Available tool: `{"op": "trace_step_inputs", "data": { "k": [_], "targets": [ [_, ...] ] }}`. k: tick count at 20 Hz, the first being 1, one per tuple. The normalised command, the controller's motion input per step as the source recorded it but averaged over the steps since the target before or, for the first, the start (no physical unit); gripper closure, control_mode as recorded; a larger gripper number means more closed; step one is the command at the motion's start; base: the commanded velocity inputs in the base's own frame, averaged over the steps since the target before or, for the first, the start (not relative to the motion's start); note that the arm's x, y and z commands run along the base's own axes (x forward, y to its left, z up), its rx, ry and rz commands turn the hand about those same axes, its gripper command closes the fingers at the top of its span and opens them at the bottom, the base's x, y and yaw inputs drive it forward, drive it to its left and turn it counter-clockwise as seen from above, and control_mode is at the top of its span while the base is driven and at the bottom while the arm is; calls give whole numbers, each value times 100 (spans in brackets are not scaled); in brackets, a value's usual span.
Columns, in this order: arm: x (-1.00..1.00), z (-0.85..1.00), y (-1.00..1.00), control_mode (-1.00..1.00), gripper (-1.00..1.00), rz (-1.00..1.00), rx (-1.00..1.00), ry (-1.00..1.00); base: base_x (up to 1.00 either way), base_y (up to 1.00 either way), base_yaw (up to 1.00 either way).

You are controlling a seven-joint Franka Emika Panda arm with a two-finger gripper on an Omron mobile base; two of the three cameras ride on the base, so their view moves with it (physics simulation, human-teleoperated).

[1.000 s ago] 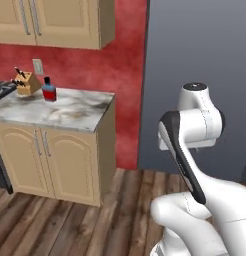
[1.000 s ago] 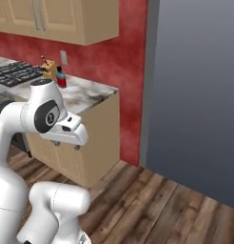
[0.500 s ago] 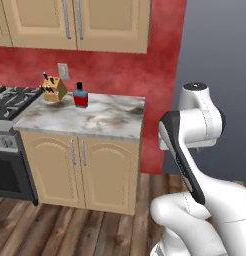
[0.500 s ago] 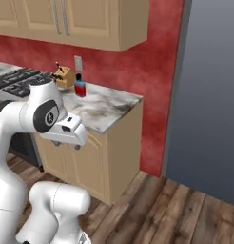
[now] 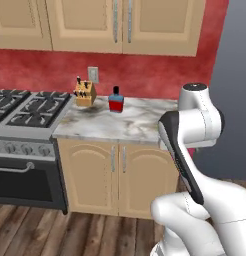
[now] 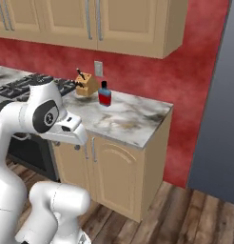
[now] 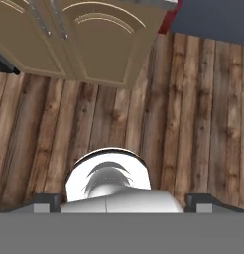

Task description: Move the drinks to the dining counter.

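Note:
One of the drinks, a squat blue bottle (image 5: 115, 100) with a red label and black cap, stands upright near the back of the marble worktop (image 5: 120, 125); the right base view has the bottle (image 6: 105, 94) too. My arm is folded close to the base, well short of the worktop. In the hand view my gripper (image 7: 124, 201) points down at the wooden floor, its two fingertips (image 7: 47, 200) far apart with nothing between them. The dining counter is out of view.
A wooden knife block (image 5: 85, 93) stands just left of the bottle, by a wall socket. A gas stove (image 5: 25, 107) with an oven below adjoins the worktop on the left. Beige cabinet doors (image 5: 120, 175) sit under the worktop, wall cabinets above. A dark grey panel (image 6: 219, 105) rises at right.
The whole picture has shifted as the base moved: the worktop with the bottle now sits nearer and more central, and the stove has come into view. The arm's pose is unchanged.

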Motion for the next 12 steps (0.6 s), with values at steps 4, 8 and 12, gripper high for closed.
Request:
{"op": "trace_step_inputs", "data": {
  "k": [4,8,12],
  "targets": [
    [0,0,0,100,-100,0,0,0,45,63,-9],
    [0,0,0,100,-100,0,0,0,59,47,-3],
    [0,0,0,100,-100,0,0,0,41,43,-2]
  ]
}}
